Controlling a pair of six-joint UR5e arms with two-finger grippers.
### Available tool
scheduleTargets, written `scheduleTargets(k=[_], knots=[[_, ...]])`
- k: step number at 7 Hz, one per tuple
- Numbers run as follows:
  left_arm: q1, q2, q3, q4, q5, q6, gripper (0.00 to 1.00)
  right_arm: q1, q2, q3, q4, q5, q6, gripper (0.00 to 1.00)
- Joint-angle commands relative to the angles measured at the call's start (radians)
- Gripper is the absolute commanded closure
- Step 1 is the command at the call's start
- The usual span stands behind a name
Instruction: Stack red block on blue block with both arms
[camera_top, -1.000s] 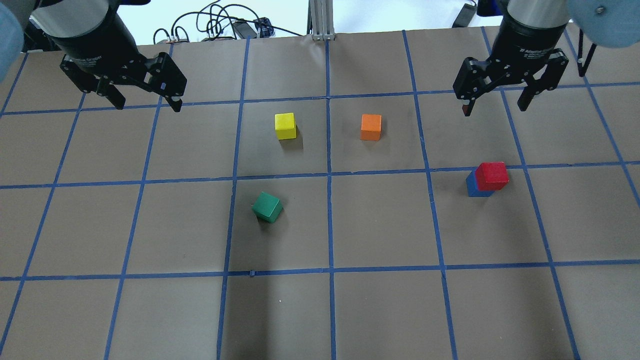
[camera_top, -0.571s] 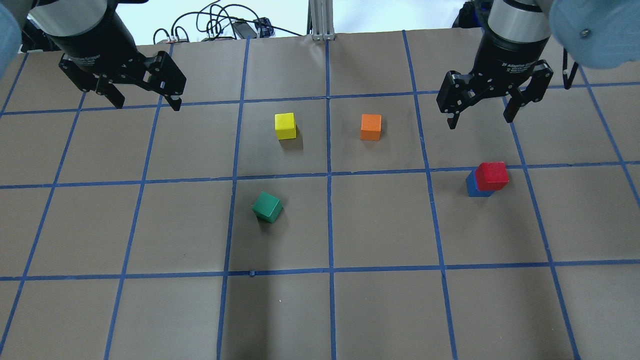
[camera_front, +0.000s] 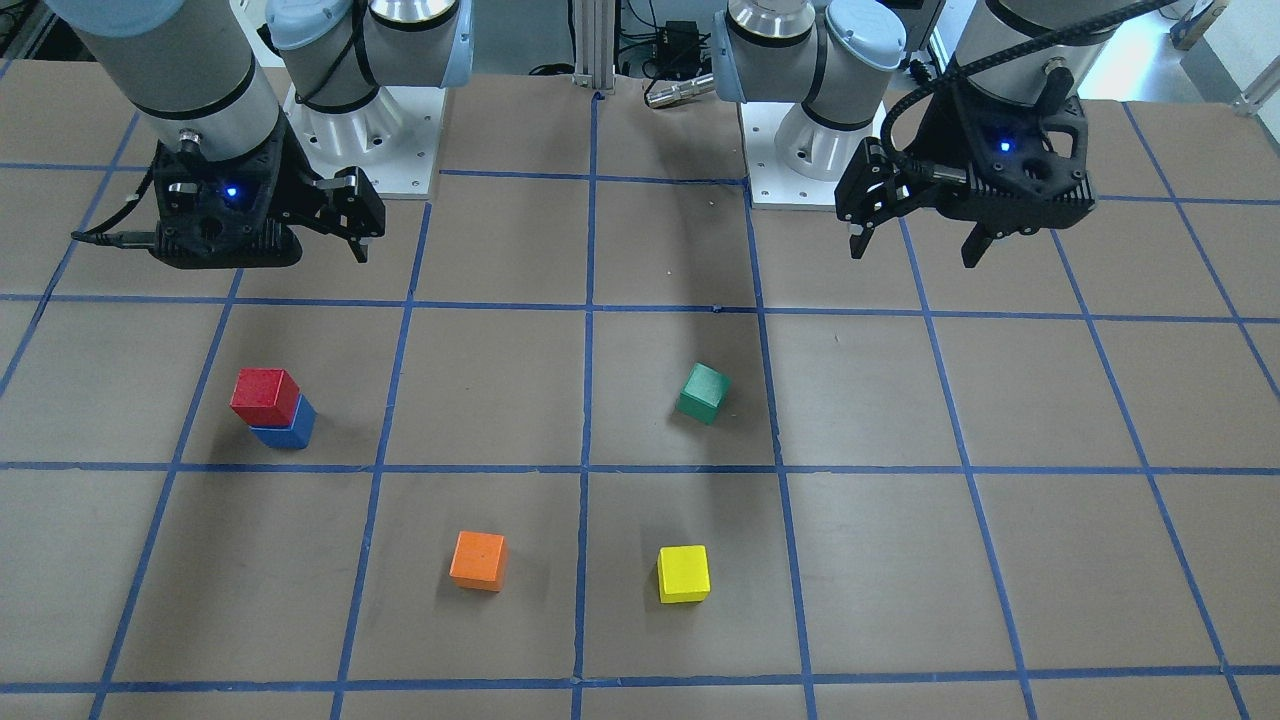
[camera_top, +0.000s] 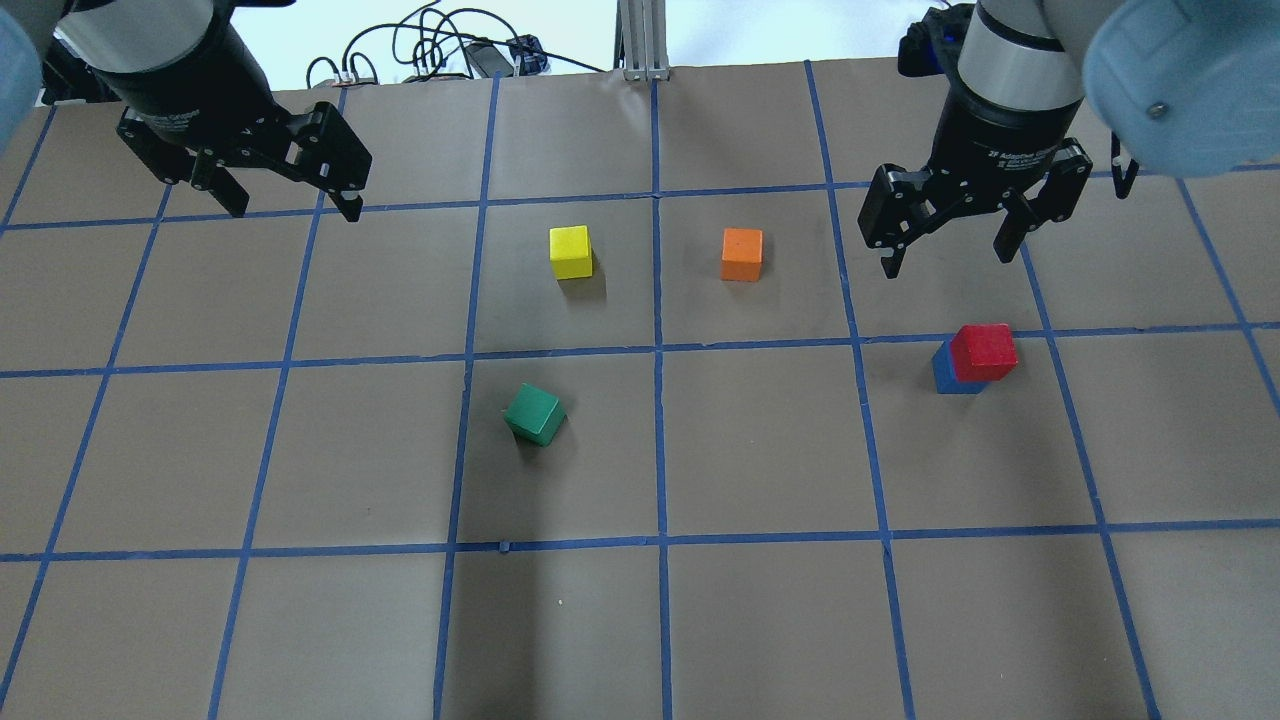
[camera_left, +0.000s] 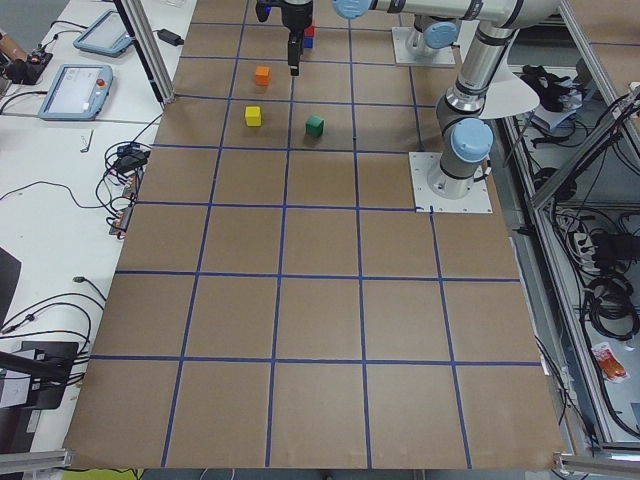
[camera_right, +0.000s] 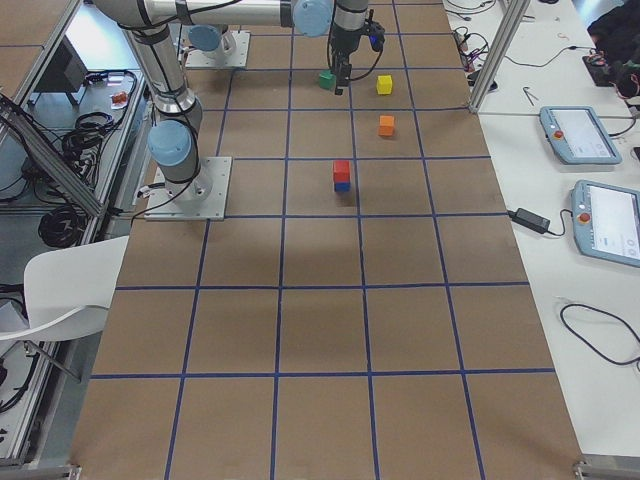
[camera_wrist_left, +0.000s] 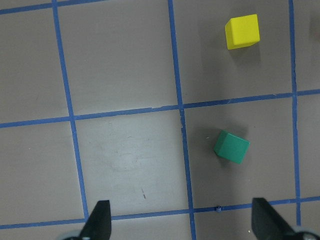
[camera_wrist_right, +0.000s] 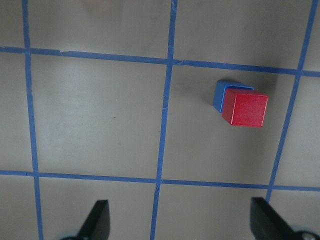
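While both arms hang high over the bench, the picture is a tidy one: the red block sits on top of the blue block, touching it, with a sliver of blue peeking out along one side in the overhead view. The stack stands on the robot's right half of the bench, just inside a taped square and close to its blue line. Up above it, the right fingers are spread wide apart and have hold of nothing; the right wrist camera looks straight down and catches the stack off to the right of its centre, well clear of both tips. Over on the other side, the left fingers are splayed just as wide, also empty, raised above bare paper. Between the arms lie the green block, turned at an angle, the yellow block and the orange block, each alone and well apart from the stack.
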Motion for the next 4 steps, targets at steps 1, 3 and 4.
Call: scheduleTargets(k=[1,3,4], knots=[[0.0,0.0,-0.001,0.0,0.002,0.0,0.0,0.0,-0.003,0.005,0.001,-0.003,0.0,0.0],[0.0,0.002,-0.001,0.0,0.002,0.0,0.0,0.0,-0.003,0.005,0.004,-0.003,0.0,0.0],[0.0,0.002,-0.001,0.0,0.002,0.0,0.0,0.0,-0.003,0.005,0.004,-0.003,0.0,0.0]])
